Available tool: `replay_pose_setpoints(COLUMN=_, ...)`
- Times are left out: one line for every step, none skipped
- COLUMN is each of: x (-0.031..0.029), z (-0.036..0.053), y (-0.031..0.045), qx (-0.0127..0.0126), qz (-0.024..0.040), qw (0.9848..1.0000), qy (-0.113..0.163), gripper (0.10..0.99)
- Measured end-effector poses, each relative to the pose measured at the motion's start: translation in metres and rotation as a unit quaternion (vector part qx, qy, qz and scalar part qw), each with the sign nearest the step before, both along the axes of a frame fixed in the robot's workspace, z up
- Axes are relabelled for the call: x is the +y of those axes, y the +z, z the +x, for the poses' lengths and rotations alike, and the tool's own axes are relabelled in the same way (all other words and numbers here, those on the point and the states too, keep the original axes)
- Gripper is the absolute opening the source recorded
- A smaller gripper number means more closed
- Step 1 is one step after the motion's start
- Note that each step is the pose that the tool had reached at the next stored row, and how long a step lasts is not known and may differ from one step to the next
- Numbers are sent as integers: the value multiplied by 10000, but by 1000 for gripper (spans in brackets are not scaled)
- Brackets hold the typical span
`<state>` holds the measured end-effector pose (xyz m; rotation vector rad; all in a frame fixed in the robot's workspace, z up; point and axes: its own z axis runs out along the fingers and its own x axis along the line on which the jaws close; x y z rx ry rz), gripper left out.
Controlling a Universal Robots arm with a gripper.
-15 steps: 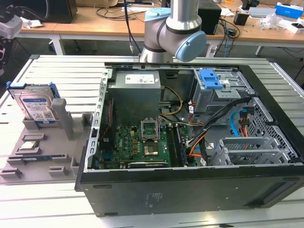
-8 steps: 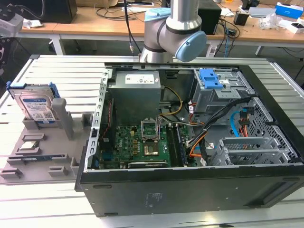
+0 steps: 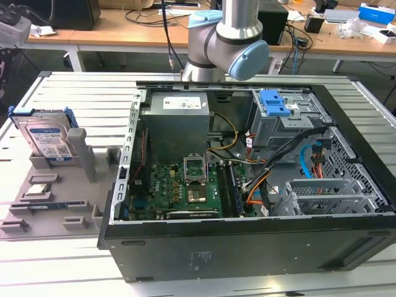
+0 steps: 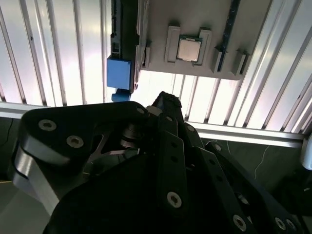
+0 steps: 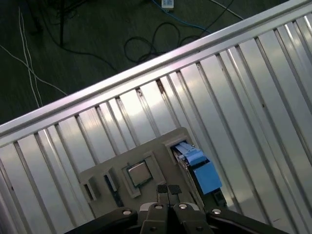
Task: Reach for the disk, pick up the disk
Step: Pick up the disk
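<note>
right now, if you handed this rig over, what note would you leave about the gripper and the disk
Gripper: shut, empty, hanging above the grey holder, touching nothing.
Disk: standing on edge in that holder, at the exterior view's left, beside the open computer case.
Done: gripper is over the holder.
Left: disk not yet reached or picked up.

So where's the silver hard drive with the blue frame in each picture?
Exterior view: the blue-framed silver hard drive stands upright at the exterior view's left.
First wrist view: edge-on, blue end showing, beside the small flat silver chip.
Second wrist view: edge-on beside that chip.
Shared landmark: the chip.
</note>
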<state>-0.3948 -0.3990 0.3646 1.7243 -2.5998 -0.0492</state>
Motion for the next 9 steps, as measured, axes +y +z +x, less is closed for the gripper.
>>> replay_pose_setpoints(x=0, z=0, y=0, qx=0, qz=0, qw=10000, qy=50, gripper=106)
replay_pose_setpoints(x=0, z=0, y=0, qx=0, qz=0, qw=10000, qy=90, gripper=106)
replay_pose_setpoints(x=0, z=0, y=0, qx=0, qz=0, qw=9999, qy=151, gripper=106)
replay_pose_setpoints(x=0, z=0, y=0, qx=0, qz=0, qw=9998, qy=194, gripper=106)
replay_pose_setpoints(x=0, z=0, y=0, qx=0, qz=0, qw=9997, qy=230, gripper=106)
replay_pose_setpoints(x=0, z=0, y=0, qx=0, qz=0, qw=9995, qy=301, gripper=106)
replay_pose_setpoints(x=0, z=0, y=0, qx=0, qz=0, qw=9993, qy=371, gripper=106)
replay_pose_setpoints(x=0, z=0, y=0, qx=0, qz=0, qw=9991, qy=425, gripper=106)
replay_pose_setpoints(x=0, z=0, y=0, qx=0, qz=0, qw=9986, qy=526, gripper=106)
